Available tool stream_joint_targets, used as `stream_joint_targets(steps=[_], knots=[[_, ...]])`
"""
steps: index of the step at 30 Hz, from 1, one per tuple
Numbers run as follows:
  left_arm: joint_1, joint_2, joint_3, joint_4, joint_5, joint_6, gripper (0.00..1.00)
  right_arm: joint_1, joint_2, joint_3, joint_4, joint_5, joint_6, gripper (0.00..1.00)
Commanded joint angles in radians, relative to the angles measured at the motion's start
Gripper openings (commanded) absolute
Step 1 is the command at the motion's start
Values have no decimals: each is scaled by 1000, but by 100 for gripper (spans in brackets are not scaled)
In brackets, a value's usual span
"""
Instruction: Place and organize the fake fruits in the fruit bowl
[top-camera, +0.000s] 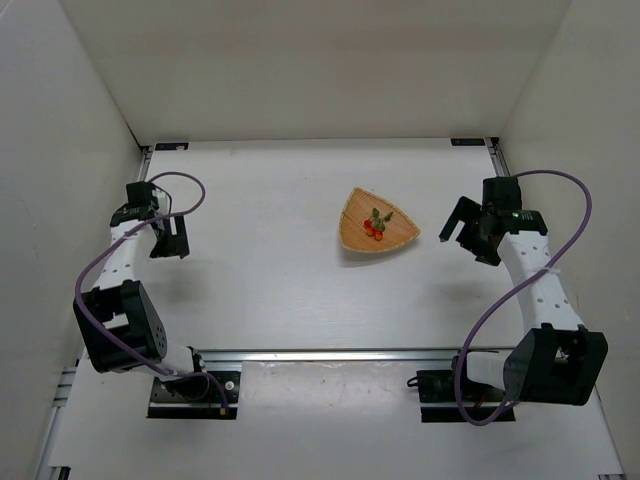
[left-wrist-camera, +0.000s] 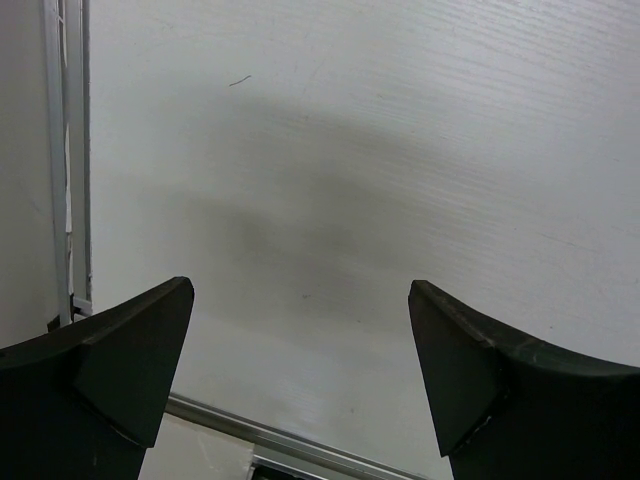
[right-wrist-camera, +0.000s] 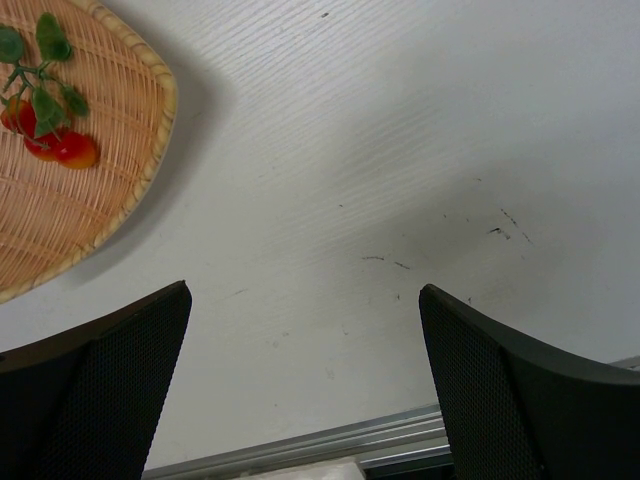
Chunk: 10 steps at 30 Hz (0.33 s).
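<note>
The fruit bowl (top-camera: 356, 231), a tan woven rounded-triangle dish, sits right of the table's middle. The fake fruits (top-camera: 374, 226), small red-orange balls with green leaves, lie inside it. The right wrist view shows the bowl (right-wrist-camera: 110, 170) at upper left with the fruits (right-wrist-camera: 58, 145) in it. My right gripper (top-camera: 460, 232) is open and empty, just right of the bowl, above bare table (right-wrist-camera: 304, 305). My left gripper (top-camera: 171, 238) is open and empty at the far left, over bare table (left-wrist-camera: 300, 300).
White walls enclose the table on the left, right and back. A metal rail (top-camera: 330, 353) runs along the near edge by the arm bases; it also shows in the left wrist view (left-wrist-camera: 300, 445) and the right wrist view (right-wrist-camera: 300, 445).
</note>
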Motion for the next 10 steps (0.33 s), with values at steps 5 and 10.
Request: stream_joint_targets(steps=[5,10], knots=[[6,-22,-7,11,32,-14,100,-5,-21,1,5,-3,14,99],[6,-22,-16,11,32,-14,100,-5,-30,1,33,-13,14,99]])
